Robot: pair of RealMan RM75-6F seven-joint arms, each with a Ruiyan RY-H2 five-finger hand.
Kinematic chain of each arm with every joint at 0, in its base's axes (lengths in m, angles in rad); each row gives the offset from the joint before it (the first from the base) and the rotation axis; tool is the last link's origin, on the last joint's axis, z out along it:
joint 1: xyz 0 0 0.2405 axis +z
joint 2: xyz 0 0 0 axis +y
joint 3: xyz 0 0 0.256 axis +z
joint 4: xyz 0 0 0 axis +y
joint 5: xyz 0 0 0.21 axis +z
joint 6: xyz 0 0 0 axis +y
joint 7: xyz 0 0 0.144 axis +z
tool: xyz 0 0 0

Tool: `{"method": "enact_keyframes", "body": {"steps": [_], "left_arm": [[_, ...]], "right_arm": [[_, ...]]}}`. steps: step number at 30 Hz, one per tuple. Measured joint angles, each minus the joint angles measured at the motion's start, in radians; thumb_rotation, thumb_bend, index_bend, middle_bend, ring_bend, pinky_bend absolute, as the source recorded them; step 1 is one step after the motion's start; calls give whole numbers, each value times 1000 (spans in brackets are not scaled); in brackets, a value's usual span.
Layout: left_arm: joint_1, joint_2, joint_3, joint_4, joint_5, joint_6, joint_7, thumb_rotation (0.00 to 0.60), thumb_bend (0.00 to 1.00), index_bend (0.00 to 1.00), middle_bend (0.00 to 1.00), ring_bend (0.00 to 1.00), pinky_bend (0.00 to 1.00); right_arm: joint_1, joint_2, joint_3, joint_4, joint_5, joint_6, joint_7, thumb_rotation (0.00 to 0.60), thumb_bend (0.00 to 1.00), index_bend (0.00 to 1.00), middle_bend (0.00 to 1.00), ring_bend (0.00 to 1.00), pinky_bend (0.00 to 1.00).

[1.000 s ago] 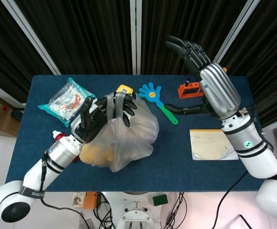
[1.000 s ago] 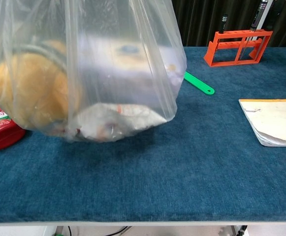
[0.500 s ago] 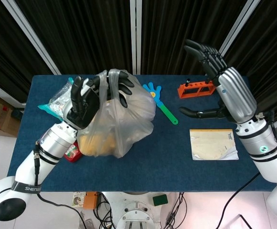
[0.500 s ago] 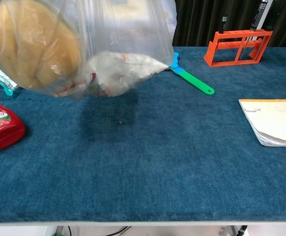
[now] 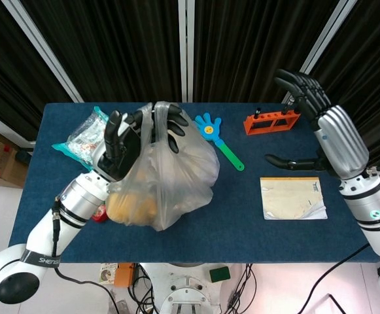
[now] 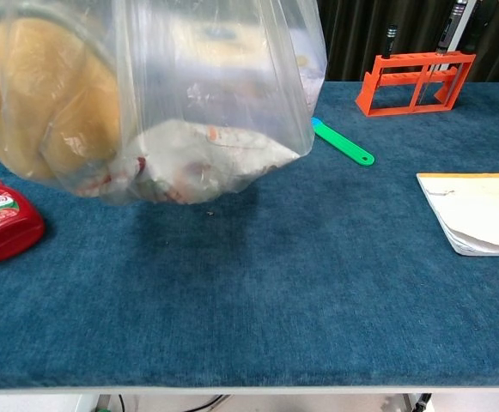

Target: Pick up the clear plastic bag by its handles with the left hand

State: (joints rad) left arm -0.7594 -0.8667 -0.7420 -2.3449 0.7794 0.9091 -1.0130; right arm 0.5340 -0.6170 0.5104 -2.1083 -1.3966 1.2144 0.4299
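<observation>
The clear plastic bag (image 5: 167, 180) hangs in the air above the blue table (image 5: 255, 226), filled with yellowish food and a white packet. My left hand (image 5: 134, 137) grips its gathered handles (image 5: 159, 114) from above, fingers curled through them. In the chest view the bag (image 6: 146, 94) fills the upper left, its bottom clear of the cloth with a shadow beneath. My right hand (image 5: 320, 124) is raised at the right over the table, fingers spread, holding nothing.
A red ketchup bottle (image 6: 0, 225) lies at the left under the bag. A snack packet (image 5: 82, 137), a hand-shaped clapper (image 5: 216, 134), an orange rack (image 5: 271, 122) and a notebook (image 5: 293, 197) lie on the table.
The left hand lifted the bag off the table, then sank slightly and swung it right. The right hand drew back to the right.
</observation>
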Motion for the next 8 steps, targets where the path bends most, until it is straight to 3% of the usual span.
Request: {"method": "enact_keyframes", "body": {"steps": [4, 8], "left_arm": [[6, -2, -3, -3, 3, -7, 4, 94, 34, 296, 349, 356, 492], [12, -3, -8, -5, 10, -16, 6, 93, 34, 296, 349, 356, 490]], "right_arm": [[-87, 1, -75, 35, -74, 69, -95, 600, 130, 0, 0, 0, 0], [-213, -34, -183, 119, -156, 194, -228, 600, 147, 0, 0, 0, 0]]}}
